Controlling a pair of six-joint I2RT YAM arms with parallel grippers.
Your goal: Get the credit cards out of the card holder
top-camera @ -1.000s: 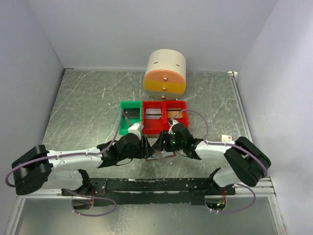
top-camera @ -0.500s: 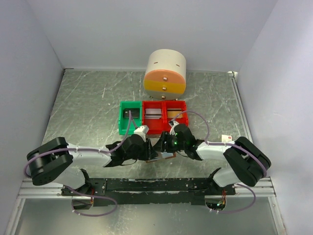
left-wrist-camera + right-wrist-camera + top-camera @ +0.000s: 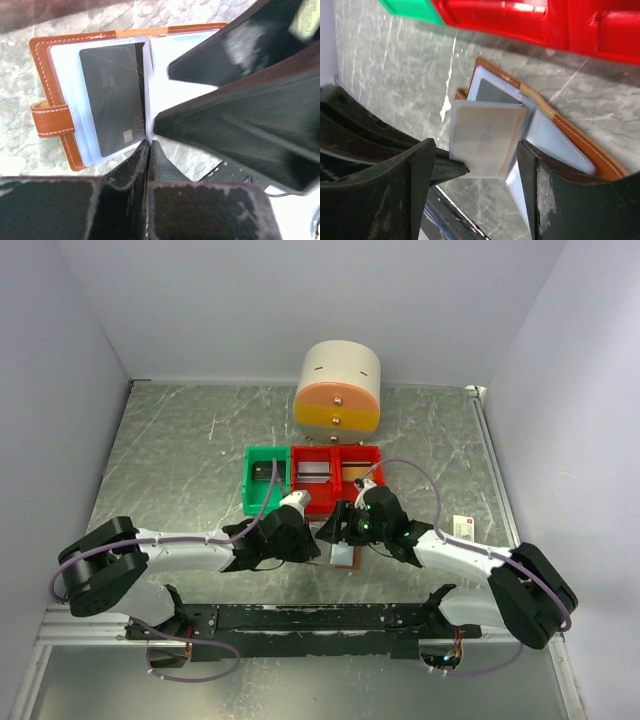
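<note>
**K:** Left arm has reached in toward centre over the last second; left fingers (image 3: 125,175) went from half-open to clenched; right fingers (image 3: 395,185) spread wider.

**M:** Clenched on what?

**K:** Near edge of the pale grey card (image 3: 487,137); it stands up from the spine of the card holder (image 3: 50,45); tips pinch it at a lower corner; can't tell whether it's bare or inside a sleeve.

**M:** Right side?

**K:** Released; one finger on either side of that card, neither touching it.

**M:** Where's the holder?

**K:** Lying open on the bench (image 3: 385,65), between the two arms, just in front of the red bins (image 3: 520,20); green bin (image 3: 410,7) sits to their left in the top view; strap tab hangs off the outer edge; dark card (image 3: 115,97) is seated in the clear pocket of one half.
</note>
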